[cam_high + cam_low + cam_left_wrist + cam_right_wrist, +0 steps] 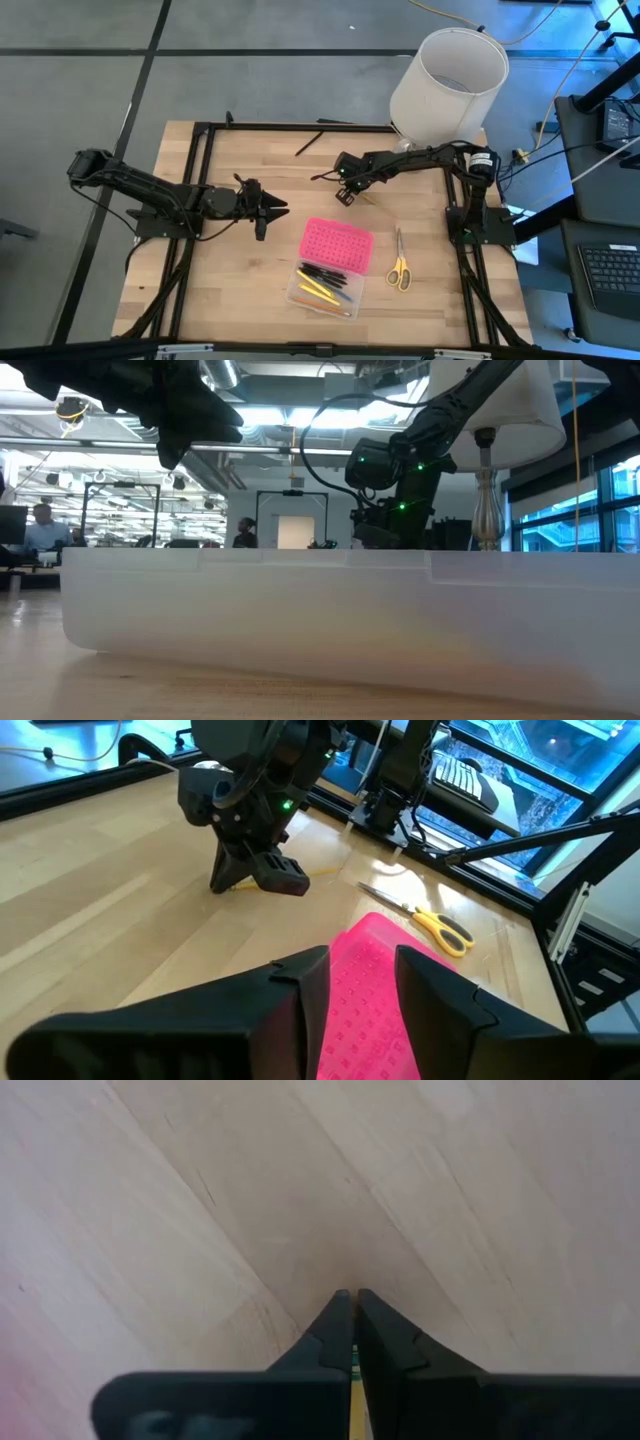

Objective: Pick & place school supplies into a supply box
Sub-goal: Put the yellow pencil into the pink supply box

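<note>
The supply box lies open near the table's near edge: its pink dotted lid (pixel 337 243) rests beside the clear base (pixel 322 288), which holds several black and yellow pens. Scissors with yellow handles (pixel 399 266) lie flat on the wood to the right of the box. A black pen (pixel 308 142) lies near the far edge. My right gripper (pixel 345 192) is down on the table beyond the box, shut on a yellow pencil (pixel 354 1380). My left gripper (pixel 265 210) hovers open to the left of the lid (pixel 370 990). My right gripper pinches the yellow pencil (pixel 322 870) between its two fingers (pixel 340 1330), coming from above and pointing down at the wood. Only a thin strip of yellow shows between the fingers. The pencil lies level on the table beside the fingertips.
A white lamp shade (pixel 450 78) stands at the table's far right corner, close behind the right arm. A black frame (pixel 205 180) runs along the table's sides. Bare wood lies between the two grippers. In the low view the box's clear wall (pixel 340 610) fills the foreground.
</note>
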Controlling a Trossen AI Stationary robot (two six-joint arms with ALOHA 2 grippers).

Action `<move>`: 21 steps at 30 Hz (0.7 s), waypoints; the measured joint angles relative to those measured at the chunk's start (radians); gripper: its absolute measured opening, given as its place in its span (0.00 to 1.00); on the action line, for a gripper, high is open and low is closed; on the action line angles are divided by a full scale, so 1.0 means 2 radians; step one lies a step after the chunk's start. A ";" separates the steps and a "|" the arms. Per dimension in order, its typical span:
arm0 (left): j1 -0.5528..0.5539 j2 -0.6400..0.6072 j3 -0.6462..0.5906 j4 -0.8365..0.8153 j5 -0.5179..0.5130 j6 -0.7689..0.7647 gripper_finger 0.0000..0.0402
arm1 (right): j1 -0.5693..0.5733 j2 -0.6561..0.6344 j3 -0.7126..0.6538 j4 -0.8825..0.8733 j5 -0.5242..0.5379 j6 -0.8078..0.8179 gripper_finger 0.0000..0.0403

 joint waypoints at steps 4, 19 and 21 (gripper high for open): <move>0.000 0.000 0.000 0.000 0.000 0.000 0.27 | 0.005 -0.014 -0.002 -0.007 -0.005 0.000 0.02; 0.000 0.000 0.000 0.000 0.000 0.000 0.27 | 0.007 -0.034 -0.002 -0.016 -0.010 0.001 0.01; 0.000 0.000 0.000 0.000 0.000 0.000 0.27 | 0.006 -0.034 -0.002 -0.016 -0.010 0.000 0.01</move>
